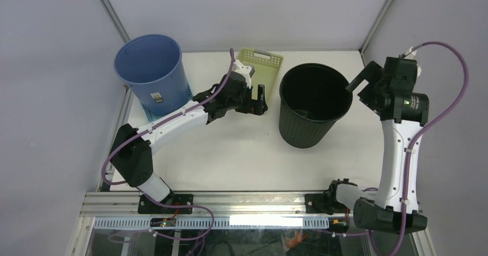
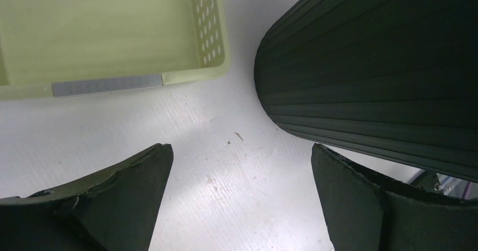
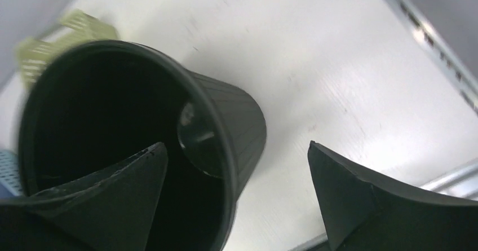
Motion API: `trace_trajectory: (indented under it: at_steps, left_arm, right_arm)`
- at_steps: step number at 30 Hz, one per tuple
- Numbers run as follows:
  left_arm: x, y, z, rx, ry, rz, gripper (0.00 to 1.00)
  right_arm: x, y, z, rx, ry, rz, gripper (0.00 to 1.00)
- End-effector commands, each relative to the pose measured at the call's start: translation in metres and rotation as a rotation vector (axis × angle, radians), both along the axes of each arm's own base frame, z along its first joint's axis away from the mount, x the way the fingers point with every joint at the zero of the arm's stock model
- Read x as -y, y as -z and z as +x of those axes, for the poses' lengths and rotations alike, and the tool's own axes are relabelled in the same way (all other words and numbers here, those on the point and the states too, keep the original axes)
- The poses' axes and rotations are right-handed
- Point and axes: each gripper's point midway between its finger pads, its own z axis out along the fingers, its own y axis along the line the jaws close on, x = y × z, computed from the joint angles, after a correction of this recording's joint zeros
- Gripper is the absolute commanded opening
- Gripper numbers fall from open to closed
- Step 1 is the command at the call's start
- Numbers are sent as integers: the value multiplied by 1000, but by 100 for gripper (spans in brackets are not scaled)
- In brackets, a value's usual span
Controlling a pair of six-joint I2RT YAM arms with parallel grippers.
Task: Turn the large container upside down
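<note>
Green basket [image 1: 263, 58] partly behind left pincer [image 1: 260, 100]

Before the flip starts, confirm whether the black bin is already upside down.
No, the black bin stands upright with its open mouth facing up.

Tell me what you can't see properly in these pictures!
- Label on the blue bin: too small to read, top view.
- Green basket: near part hidden by the left arm in the top view; cut off by the picture edge in the left wrist view.
- Black bin: inside too dark in the top view; a shiny round patch in the right wrist view cannot be identified.
</note>
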Motion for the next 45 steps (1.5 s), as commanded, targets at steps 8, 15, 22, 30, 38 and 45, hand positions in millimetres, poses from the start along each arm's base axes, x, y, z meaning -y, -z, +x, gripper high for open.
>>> trace_trajectory:
  at_steps: [8, 15, 22, 30, 38, 45]
  left_arm:
    - [-63, -96, 21, 27, -136, -211, 99]
    - [-99, -110, 4, 49, -217, -182, 99]
    - [-147, -126, 3, 109, -342, -136, 99]
    - [-158, -119, 4, 108, -364, -93, 99]
    - [-187, -137, 11, 138, -397, -67, 99]
    - [-206, -209, 10, 203, -402, -147, 99]
  right_arm:
    - [-112, -150, 17, 389, -609, -56, 99]
    - [-222, -82, 22, 88, -860, -251, 99]
    - [-240, -6, 14, -121, -956, -279, 83]
    - [-232, 4, 10, -117, -897, -266, 30]
    - [-263, -29, 2, -26, -959, -103, 0]
    - [-338, -119, -23, 267, -1106, 395, 0]
